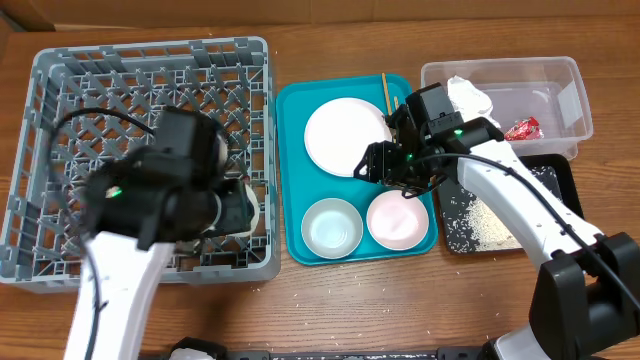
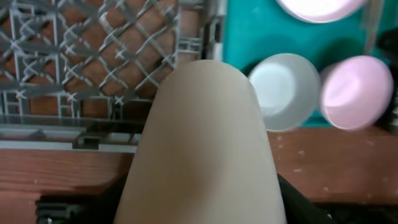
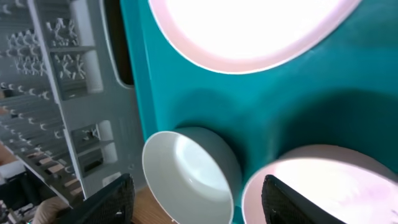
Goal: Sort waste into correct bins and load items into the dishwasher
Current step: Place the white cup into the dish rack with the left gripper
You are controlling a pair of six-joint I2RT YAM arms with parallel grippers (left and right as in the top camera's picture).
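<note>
My left gripper (image 1: 243,210) is shut on the small white cup (image 2: 202,143), holding it over the near right corner of the grey dish rack (image 1: 60,130). My right gripper (image 3: 199,205) is open and empty, low over the teal tray between the pale plate (image 1: 345,135) and the two bowls. The white bowl (image 3: 186,174) and the pinkish-white bowl (image 3: 323,186) lie just under its fingers. The chopsticks (image 1: 385,92) lie at the tray's far edge. The napkin (image 1: 468,97) and the red wrapper (image 1: 523,128) are in the clear tub (image 1: 570,80). Rice (image 1: 490,225) lies on the black tray (image 1: 565,175). No brown scrap shows.
The teal tray (image 1: 290,160) sits between the rack and the two bins. The rack's right wall (image 2: 199,37) stands close to the tray's left edge. Bare wooden table (image 1: 400,300) runs along the front.
</note>
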